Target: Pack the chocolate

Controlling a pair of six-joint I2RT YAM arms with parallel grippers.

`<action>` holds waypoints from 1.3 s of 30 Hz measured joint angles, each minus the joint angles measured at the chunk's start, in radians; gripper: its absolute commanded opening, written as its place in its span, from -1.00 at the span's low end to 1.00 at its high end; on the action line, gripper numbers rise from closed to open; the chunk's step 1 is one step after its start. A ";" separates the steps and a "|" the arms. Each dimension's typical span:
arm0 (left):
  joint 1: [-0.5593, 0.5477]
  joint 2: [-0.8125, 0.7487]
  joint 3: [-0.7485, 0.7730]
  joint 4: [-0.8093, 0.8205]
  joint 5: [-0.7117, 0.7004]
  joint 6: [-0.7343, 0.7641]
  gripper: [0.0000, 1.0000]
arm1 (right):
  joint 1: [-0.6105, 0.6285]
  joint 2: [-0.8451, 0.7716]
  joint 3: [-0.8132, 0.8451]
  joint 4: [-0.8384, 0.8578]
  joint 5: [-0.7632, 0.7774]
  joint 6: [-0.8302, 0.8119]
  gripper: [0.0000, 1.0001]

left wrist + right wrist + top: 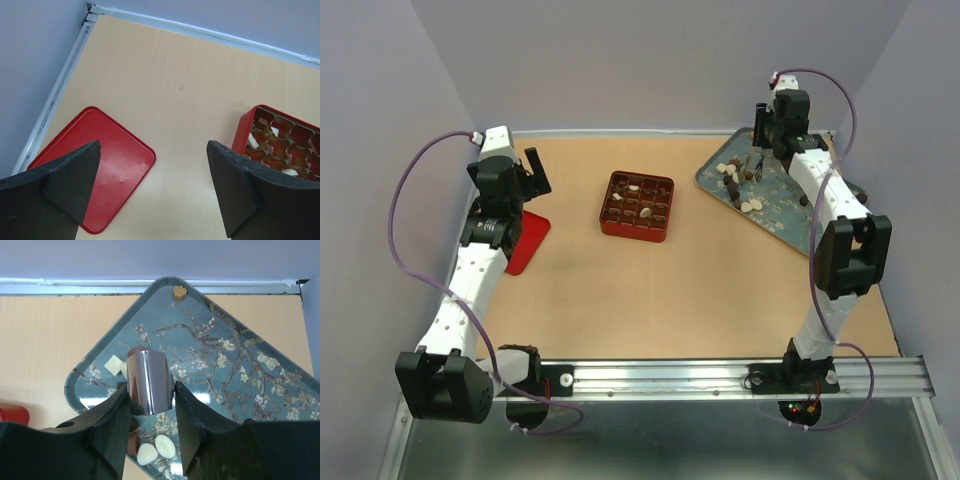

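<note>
Gripping tongs (149, 385) over loose chocolate (147, 453) at the far right corner of the surface (720, 300).
My right pincer (151, 395) is clamped on the tongs, which point down at the tray (260, 370); pieces lie around their tips, mostly left and nearward. The red box (637, 206) waits mid-surface, further left. My left pincer (152, 150) hangs apart by the left edge.

A red square gridded box (632, 230) is set near the middle of the wooden desk (670, 300), slightly toward the far edge. A flat red lid (530, 240) is laid by the left edge, well apart from the box. A blue-green tray (782, 208), patterned with blossoming branches, is placed diagonally at the far right corner. Shiny metal tongs (149, 382) are seen above it.
</note>
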 measured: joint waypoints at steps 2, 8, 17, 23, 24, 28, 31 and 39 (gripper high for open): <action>0.002 0.000 0.000 0.000 0.000 0.000 0.97 | -0.003 0.008 0.006 0.001 -0.004 -0.004 -0.13; 0.005 0.000 0.000 0.000 0.000 0.000 0.97 | -0.011 0.031 0.016 0.021 -0.011 -0.011 -0.15; 0.012 0.007 0.000 0.000 0.001 0.000 0.97 | -0.018 0.040 0.017 0.035 -0.031 -0.024 -0.35; 0.017 0.011 0.000 0.000 0.008 0.000 0.97 | -0.018 0.040 0.017 0.039 -0.039 -0.029 -0.50; 0.018 0.012 0.000 0.000 0.008 0.000 0.97 | -0.018 0.040 0.017 0.040 -0.039 -0.030 -0.53; 0.024 0.012 0.000 0.000 0.013 0.000 0.97 | -0.018 0.034 0.013 0.041 -0.041 -0.042 -0.58; 0.024 0.012 0.000 0.000 0.019 0.000 0.97 | -0.018 0.003 -0.010 0.039 -0.043 -0.050 -0.58; 0.024 0.012 0.000 0.000 0.031 0.000 0.97 | -0.018 -0.161 -0.094 0.040 -0.061 -0.045 -0.58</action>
